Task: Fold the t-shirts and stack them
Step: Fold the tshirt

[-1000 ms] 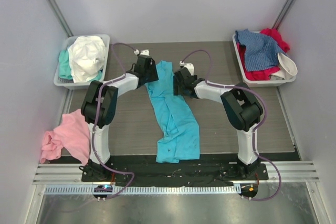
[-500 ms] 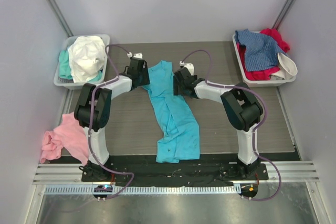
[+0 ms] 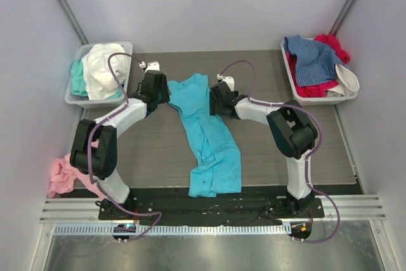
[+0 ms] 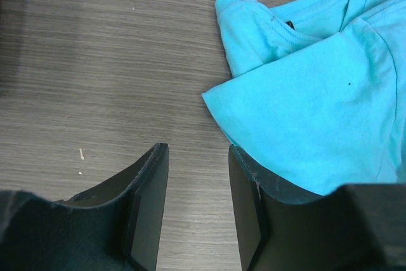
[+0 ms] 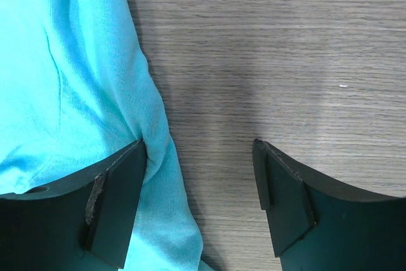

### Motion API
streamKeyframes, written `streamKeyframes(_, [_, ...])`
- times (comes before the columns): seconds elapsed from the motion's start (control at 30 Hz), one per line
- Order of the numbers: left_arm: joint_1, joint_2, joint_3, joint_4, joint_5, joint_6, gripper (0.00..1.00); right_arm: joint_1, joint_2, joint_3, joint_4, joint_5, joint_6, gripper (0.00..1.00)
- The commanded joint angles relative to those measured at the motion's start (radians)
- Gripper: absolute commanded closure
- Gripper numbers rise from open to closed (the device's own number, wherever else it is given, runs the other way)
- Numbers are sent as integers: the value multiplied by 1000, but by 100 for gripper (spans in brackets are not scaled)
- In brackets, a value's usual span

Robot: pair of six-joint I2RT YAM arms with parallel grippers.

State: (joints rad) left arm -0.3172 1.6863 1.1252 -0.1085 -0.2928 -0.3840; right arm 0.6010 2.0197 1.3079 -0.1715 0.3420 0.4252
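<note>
A turquoise t-shirt lies stretched out on the table's middle, neck end at the back. My left gripper hangs at its upper left corner, open, with bare table between the fingers; its right finger sits at the edge of the spread sleeve. My right gripper is at the shirt's upper right edge, open; its left finger touches the cloth, and only table and a strip of cloth lie between the fingers. More t-shirts fill two trays, and a pink one lies at the near left.
A grey tray at the back left holds white and mint shirts. Another tray at the back right holds blue, red and white ones. The pink shirt hangs over the table's left edge beside the left arm's base.
My left gripper has swung to the left, and the shirt's upper left part now lies spread further left. The right arm has not moved.
</note>
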Motion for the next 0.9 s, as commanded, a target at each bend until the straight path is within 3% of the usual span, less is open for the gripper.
streamKeyframes(0.0, [6,-13,-10,10,78,-41,53,-7,39,-41,-103,20,9,25])
streamKeyframes(0.23, [6,93,97,49,165,-93,54,-12,-38,-58,-111,23,10,25])
streamKeyframes(0.5, [6,211,254,21,144,-43,54,-64,-153,13,-115,-10,-6,24])
streamKeyframes(0.87, [10,380,412,-13,188,-38,55,-173,48,318,-118,-116,-26,24])
